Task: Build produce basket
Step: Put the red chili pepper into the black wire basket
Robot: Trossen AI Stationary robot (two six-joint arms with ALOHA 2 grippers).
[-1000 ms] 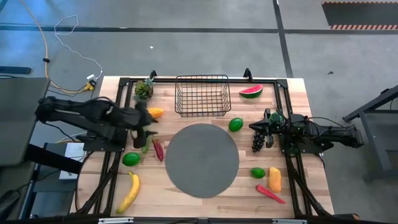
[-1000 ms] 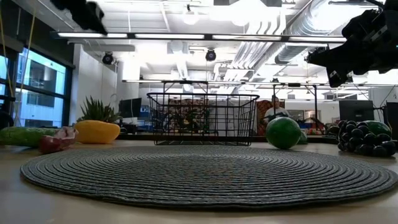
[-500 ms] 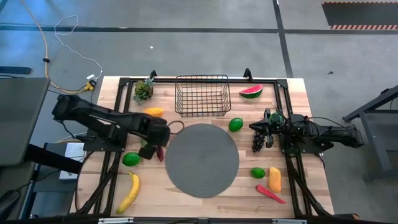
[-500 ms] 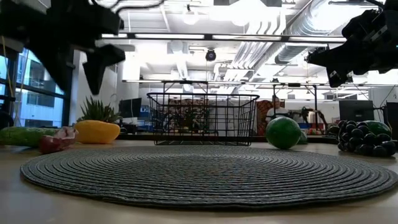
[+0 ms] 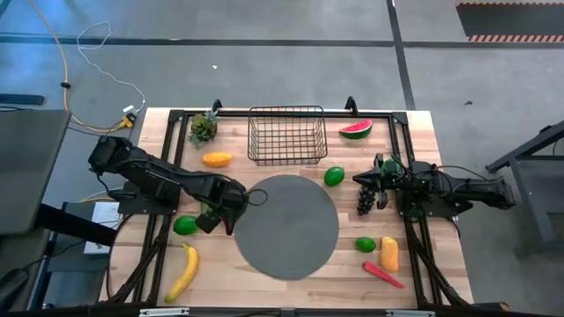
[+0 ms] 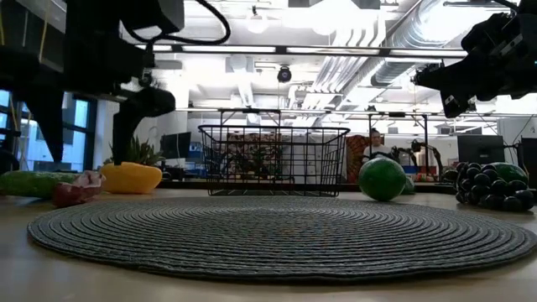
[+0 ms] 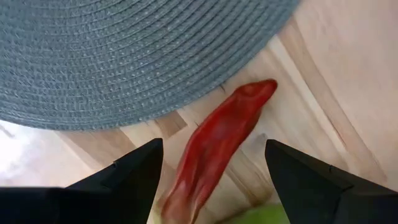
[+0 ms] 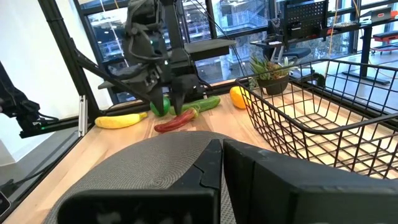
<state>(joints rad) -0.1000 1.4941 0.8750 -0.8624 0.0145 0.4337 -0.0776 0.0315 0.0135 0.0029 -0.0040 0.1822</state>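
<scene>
High view: left gripper (image 5: 218, 220) sits at the grey mat's (image 5: 286, 225) left edge, directly over the red chilli (image 5: 226, 214). Left wrist view: jaws spread — chilli (image 7: 214, 146) lies between the fingers (image 7: 127, 171), ungrasped, just off the mat. Right gripper (image 5: 374, 180), clenched, empty, waits right of the mat by the grapes (image 5: 365, 202).

Probably a lab: exposed ceiling ducts (image 6: 436, 33), monitors (image 8: 305, 15), concrete floor (image 5: 264, 70).

Left pincer lowered, right arm waiting

The left pincer (image 5: 220, 217) pointed down, fingers spread; the right pincer (image 5: 381, 180) rested closed, well apart from it.
</scene>
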